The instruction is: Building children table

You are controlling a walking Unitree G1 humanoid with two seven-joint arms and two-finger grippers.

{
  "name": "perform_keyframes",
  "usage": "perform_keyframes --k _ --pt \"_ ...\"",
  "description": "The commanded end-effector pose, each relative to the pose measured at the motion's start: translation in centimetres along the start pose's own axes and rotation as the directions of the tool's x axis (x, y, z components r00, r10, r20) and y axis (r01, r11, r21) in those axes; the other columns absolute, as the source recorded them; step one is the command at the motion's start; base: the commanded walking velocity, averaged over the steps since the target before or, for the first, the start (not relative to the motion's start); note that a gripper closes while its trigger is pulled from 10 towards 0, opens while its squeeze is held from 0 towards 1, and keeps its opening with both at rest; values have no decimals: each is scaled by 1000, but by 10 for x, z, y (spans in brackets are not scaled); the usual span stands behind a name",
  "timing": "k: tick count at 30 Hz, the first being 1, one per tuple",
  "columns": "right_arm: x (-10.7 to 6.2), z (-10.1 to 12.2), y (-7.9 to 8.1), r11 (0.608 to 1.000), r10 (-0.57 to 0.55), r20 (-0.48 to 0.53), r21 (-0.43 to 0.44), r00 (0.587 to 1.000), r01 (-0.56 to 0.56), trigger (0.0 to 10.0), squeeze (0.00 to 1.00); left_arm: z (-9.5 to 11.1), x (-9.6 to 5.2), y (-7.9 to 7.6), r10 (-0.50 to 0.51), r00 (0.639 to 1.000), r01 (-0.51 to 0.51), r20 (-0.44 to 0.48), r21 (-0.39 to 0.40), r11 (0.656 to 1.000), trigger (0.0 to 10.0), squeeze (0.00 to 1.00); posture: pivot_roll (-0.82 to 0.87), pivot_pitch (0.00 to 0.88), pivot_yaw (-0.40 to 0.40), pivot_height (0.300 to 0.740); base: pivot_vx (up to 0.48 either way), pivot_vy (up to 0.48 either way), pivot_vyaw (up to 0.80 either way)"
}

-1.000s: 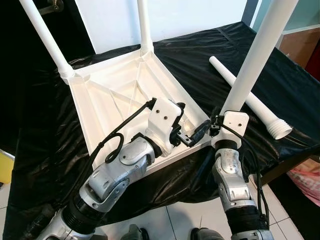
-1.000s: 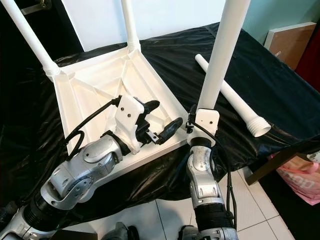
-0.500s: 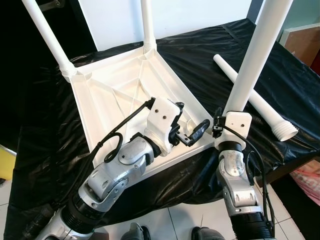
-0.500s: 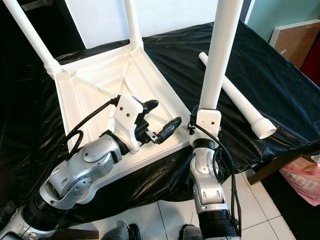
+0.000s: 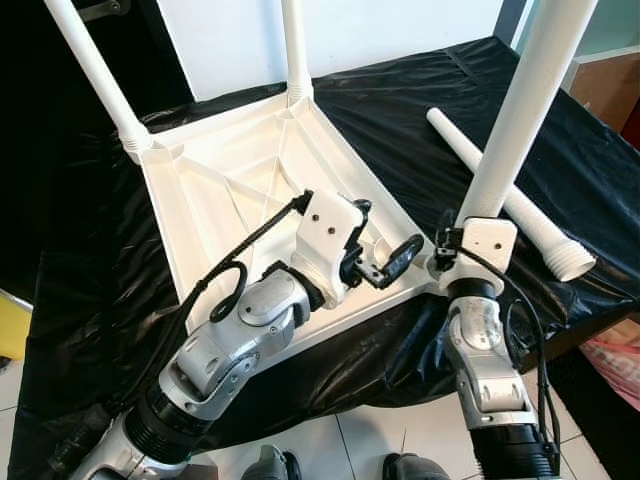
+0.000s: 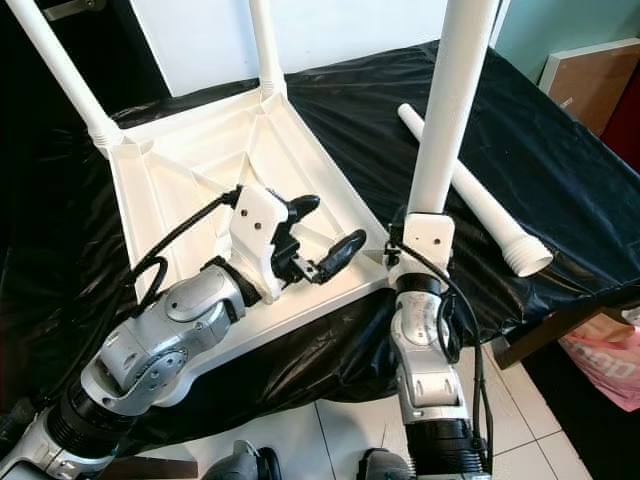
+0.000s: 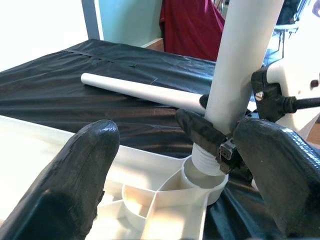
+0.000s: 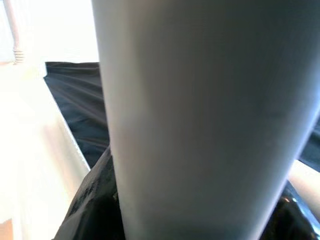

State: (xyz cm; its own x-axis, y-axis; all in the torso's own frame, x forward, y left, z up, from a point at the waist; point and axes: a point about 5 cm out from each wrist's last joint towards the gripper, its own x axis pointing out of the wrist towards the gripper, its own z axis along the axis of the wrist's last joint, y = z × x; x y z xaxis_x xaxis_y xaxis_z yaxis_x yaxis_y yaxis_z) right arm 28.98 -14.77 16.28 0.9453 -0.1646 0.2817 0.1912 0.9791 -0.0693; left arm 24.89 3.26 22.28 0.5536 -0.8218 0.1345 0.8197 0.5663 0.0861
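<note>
1. Left eye view: the white children's tabletop (image 5: 235, 180) lay upside down on the counter (image 5: 400, 110), which was draped in black plastic sheet. Two white legs stood up from its far corners, the far-left leg (image 5: 95, 75) and the far-right leg (image 5: 294, 50). A loose leg (image 5: 505, 195) lay on the sheet to the right of the tabletop. The left pincer (image 5: 385, 240) hovered over the tabletop's near right corner, its black fingers spread apart and clamped on nothing. The right pincer (image 5: 445, 262) gripped the base of a third leg (image 5: 525, 100), which stood tilted at that same corner.

2. Right eye view: the same scene. The held leg (image 6: 455, 100) rose from just above the white wrist block of the right arm (image 6: 425, 330), its lower end just over the tabletop's corner.

3. Left wrist view: between the two spread black fingers (image 7: 75, 175), the corner socket (image 7: 202, 177) of the tabletop showed with the held leg's ribbed end just over it. The right pincer's black fingers were closed round the leg just above the socket. The loose leg (image 7: 140, 90) lay beyond on the black sheet.

4. Right wrist view: the held leg (image 8: 200, 120) stood close before the camera, with black finger edges at either side of it.
</note>
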Motion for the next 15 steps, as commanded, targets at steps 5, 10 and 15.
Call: perform_keyframes --k 5,10,15 --pt "2 -1 5 982 187 -23 39 982 -186 10000 0 5 -3 -6 -225 974 226 27 -30 974 10000 1000 -39 109 61 740 0 0 0" --pt "10 0 8 902 432 -66 18 899 -432 10000 0 17 0 -3 -322 945 322 51 21 947 10000 0 -39 100 55 740 0 0 0" --pt "13 3 10 829 557 -87 2 826 -559 10000 0 25 0 -3 -394 916 392 69 39 919 10000 0 -42 96 48 740 0 0 0"
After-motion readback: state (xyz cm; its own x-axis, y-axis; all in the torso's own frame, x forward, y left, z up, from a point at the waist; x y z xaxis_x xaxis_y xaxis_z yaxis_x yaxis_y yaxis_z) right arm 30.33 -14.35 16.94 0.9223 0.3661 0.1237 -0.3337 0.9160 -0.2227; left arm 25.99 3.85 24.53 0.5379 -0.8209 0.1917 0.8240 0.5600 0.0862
